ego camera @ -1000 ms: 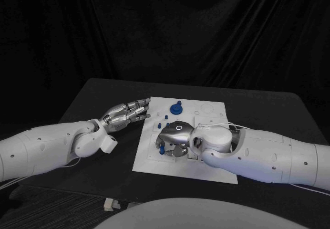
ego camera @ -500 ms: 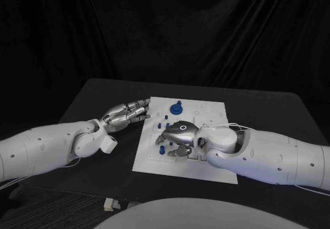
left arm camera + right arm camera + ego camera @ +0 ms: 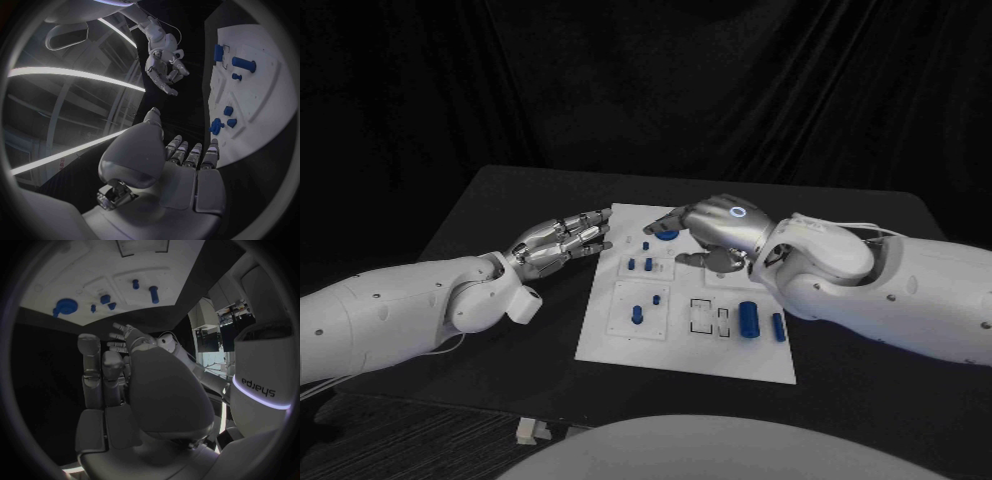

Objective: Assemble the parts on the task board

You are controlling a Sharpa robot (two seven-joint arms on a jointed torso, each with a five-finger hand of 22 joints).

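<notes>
Over the far end of the task board [image 3: 687, 330], your right hand [image 3: 711, 232] hovers with its fingers [image 3: 664, 223] loosely spread and curled a little, holding nothing that I can make out. Well below those fingertips sits the round blue part [image 3: 666, 234], half covered by the hand in the head view; the right wrist view shows it whole [image 3: 65, 305] at the board's corner. That's your key relation: the round part lies far below and beyond the right fingers, so this hand is far nearer to it than the other.

Off the board's far left corner, your left hand [image 3: 564, 240] rests above the desk [image 3: 502, 200], fingers straight and held side by side, empty, pointing toward the board's edge.

Moving outward, small blue pegs [image 3: 640, 265] stand in the board's middle. Nearer you, an upright blue peg [image 3: 638, 314] sits at the left, and two long blue cylinders [image 3: 762, 321] lie side by side at the right, long axes running from the near edge to the far edge.

Hard to call: which slots stay unfilled.
</notes>
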